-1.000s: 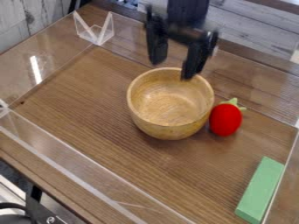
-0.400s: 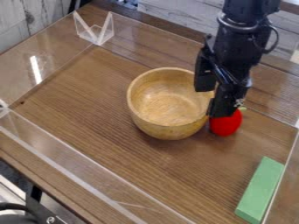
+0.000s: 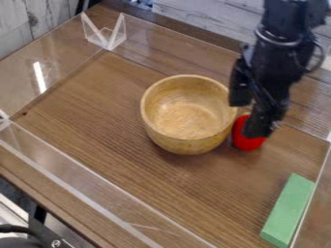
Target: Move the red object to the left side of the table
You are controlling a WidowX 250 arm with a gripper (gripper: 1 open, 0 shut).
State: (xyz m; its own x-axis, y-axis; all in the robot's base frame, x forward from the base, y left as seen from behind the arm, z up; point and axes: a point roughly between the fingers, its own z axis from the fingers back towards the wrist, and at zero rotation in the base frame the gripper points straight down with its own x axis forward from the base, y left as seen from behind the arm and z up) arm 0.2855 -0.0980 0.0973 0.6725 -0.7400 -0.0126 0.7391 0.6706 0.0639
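Uncluttered: one red object [image 3: 247, 140], one bowl [image 3: 189, 114], one block [image 3: 289, 210].

the red object [image 3: 249, 140], small, sits on my dark wood-grain table [image 3: 91, 107] toward its right side, just beside the wooden bowl [image 3: 189, 114]. its upper part is hidden behind my claw [image 3: 256, 108].

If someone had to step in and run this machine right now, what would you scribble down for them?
Gripper: open, pointing down, right above the red strawberry toy, nothing held.
Strawberry toy: on the table, right part, next to the wooden bowl.
Green block: near right corner, not part of the job.
Done: gripper lined up over the toy.
Left: lower, grip, carry past the bowl to the left side, release.
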